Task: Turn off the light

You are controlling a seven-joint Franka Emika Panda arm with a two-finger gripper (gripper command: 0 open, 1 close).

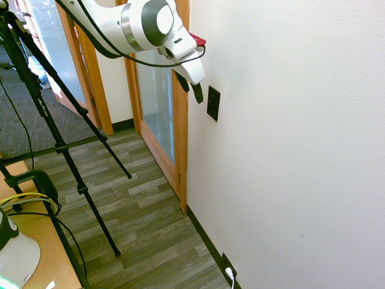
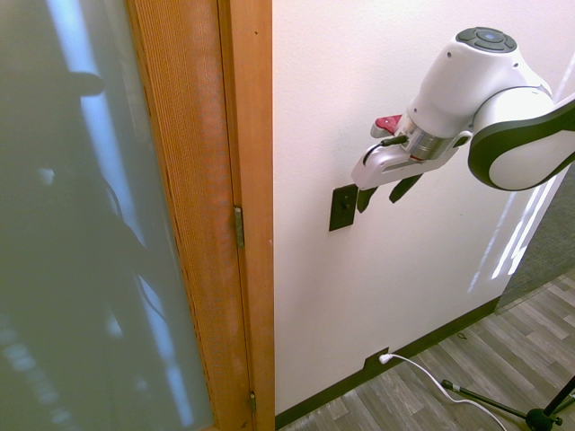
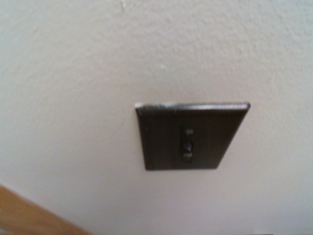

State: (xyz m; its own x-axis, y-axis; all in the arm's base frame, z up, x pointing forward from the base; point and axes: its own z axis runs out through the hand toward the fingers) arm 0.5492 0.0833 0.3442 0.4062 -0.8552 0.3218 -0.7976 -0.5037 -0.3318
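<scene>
Approach is the step in hand: my gripper (image 1: 191, 87) hangs just beside the switch plate (image 1: 213, 103), angled down toward the wall (image 1: 301, 150), with its dark fingers spread wide and nothing between them. That small black upright plate is what works the light; it sits on the white wall a little way along from the wooden door frame (image 1: 180, 144), well above the floor (image 1: 138, 211) and the black socket plate (image 1: 228, 268) with its white plug (image 1: 230, 275) down at the baseboard, which I must not confuse with it. From the second exterior view one finger looks close to the plate's edge, though I judge it is not yet touching. My wrist camera sees the plate at a slant, with a small toggle (image 3: 187, 145) at its middle; the picture is soft, so I cannot say for sure which way the toggle is thrown. The light is, as far as I can judge, not yet switched off. Next I need to bring one fingertip onto that little toggle and push it along the plate's long axis, gently, since the lever is tiny and a finger could easily slide off it or press the plate instead.
</scene>
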